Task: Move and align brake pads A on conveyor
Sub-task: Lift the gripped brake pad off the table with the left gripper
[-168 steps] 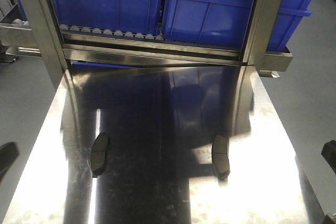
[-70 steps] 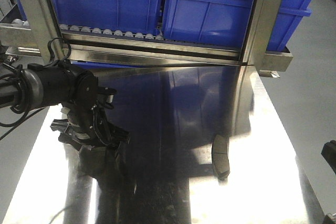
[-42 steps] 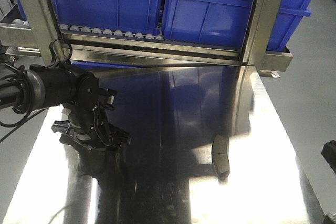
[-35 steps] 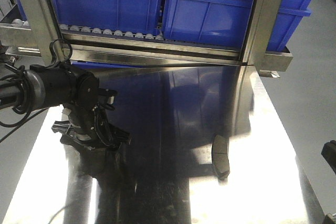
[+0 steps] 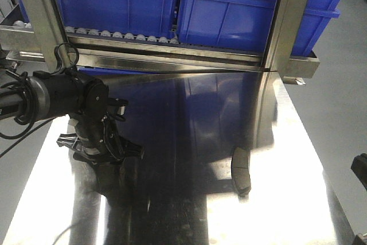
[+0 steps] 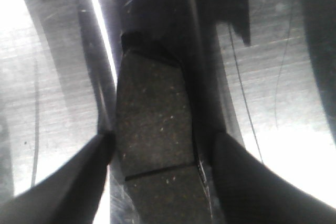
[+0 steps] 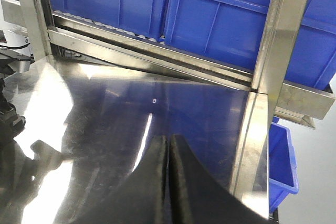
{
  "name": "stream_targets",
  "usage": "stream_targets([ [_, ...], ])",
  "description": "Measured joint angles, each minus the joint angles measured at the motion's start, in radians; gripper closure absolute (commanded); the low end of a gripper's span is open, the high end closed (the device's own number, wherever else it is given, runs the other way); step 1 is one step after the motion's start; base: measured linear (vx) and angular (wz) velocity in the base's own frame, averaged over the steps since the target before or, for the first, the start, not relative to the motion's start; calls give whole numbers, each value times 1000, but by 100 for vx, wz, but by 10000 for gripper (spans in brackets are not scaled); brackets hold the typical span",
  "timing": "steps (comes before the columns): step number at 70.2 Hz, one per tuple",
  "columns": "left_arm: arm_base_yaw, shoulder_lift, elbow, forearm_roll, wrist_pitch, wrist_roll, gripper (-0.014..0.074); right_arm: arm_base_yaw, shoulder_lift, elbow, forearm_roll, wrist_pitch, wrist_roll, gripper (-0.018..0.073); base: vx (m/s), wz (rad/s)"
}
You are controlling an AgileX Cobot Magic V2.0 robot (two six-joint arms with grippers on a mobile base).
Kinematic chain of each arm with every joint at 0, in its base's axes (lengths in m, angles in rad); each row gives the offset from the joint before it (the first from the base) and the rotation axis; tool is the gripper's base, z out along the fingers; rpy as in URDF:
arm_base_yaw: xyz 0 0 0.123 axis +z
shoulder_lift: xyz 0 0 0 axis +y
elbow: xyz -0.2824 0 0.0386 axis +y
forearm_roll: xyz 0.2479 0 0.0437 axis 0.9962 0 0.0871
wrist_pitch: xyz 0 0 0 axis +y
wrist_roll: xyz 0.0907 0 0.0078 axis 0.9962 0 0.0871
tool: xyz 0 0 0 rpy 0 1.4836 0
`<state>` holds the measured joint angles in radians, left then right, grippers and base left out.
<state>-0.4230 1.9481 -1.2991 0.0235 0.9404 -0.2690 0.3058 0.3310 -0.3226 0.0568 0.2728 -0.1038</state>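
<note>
2 blue bins sit beyond the left tool straddling a brake pad.

My left arm and left gripper fill the left side of the steel tabletop. Its fingers stand either side of one brake pad, so nothing else fits in there. The middle strip is bare steel, wide enough to pass through. On the right a second pad lies alone, open from above and both sides. Beyond, the frame rail, the uprights and the blue bins wall off the far edge
</note>
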Motion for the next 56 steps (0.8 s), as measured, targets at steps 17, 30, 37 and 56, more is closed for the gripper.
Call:
stream_targets([
  [17, 0, -19, 0, 1, 16, 0, 420, 0, 0, 0, 0, 0, 0, 566, 0, 0],
  [30, 0, -24, 0, 1, 20, 0, 444, 0, 0, 0, 0, 0, 0, 566, 0, 0],
  [37, 0, -24, 0, 2, 16, 2, 444, 0, 0, 0, 0, 0, 0, 566, 0, 0],
  [56, 0, -122, 12, 4, -17, 29, 443, 0, 0, 0, 0, 0, 0, 566, 0, 0],
])
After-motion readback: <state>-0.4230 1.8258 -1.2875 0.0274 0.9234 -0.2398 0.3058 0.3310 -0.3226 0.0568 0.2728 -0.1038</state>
